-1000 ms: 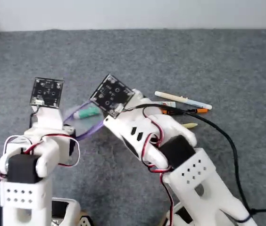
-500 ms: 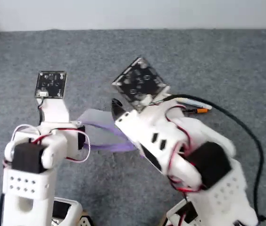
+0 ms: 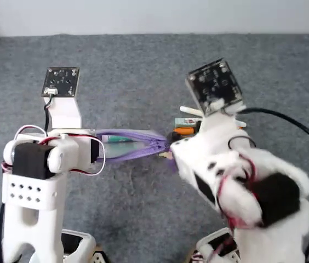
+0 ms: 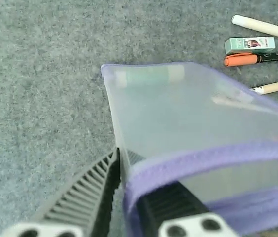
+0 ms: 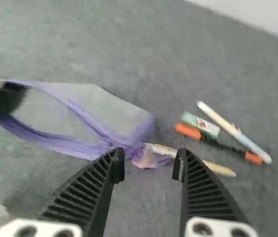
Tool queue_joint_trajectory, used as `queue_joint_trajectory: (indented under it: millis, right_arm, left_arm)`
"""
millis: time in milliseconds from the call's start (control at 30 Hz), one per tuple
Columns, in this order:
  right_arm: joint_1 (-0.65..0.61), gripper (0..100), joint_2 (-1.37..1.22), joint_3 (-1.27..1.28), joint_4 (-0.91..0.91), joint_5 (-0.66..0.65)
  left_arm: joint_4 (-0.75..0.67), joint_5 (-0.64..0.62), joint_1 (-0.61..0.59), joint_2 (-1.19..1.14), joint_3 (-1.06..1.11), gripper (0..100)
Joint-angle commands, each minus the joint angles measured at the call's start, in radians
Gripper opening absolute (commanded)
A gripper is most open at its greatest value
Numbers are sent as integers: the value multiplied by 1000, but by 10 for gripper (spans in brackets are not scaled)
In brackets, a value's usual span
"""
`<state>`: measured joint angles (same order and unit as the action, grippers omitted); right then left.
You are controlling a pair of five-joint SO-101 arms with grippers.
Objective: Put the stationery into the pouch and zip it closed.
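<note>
Pouch [image 3: 127, 143], translucent, purple zip: one end pinched tight in left gripper [image 4: 122, 157]. Right gripper [image 5: 148, 155]: jaws wide apart, over the pouch's other end. Pens [image 5: 225, 126]: on grey carpet [image 3: 143, 66], just beside that end.

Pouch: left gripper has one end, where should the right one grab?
The free purple-edged corner of the pouch, from above. The left gripper clamps the opposite end, so that corner sticks out as a narrow tab, and the open right gripper sits straddling it.

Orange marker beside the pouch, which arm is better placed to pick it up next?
Right. The right claw, open, hangs near the orange marker; the left claw is shut on the pouch rim.
</note>
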<state>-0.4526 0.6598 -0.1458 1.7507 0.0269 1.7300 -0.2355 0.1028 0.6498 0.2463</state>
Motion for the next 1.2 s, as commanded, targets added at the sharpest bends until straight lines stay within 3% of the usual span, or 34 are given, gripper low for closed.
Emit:
queue_joint_trajectory:
  millis: [0, 167, 433, 533, 733, 1167]
  right_arm:
    - [101, 165, -82, 68, 36, -2]
    - [202, 169, -286, 114, 35, -132]
    - [280, 169, -604, 115, -104, -520]
    - [277, 171, -696, 115, -139, -608]
    - [249, 278, -826, 115, -240, -709]
    - [153, 243, -1021, 115, -346, -798]
  left_arm:
    - [23, -11, 0, 0, -54, 11]
    - [25, -11, 0, 0, -53, 11]
    - [25, -11, -15, -2, -53, 11]
    - [25, -11, -61, -8, -51, 11]
    - [25, -11, -91, -9, -51, 11]
    - [23, -11, -86, -11, -51, 11]
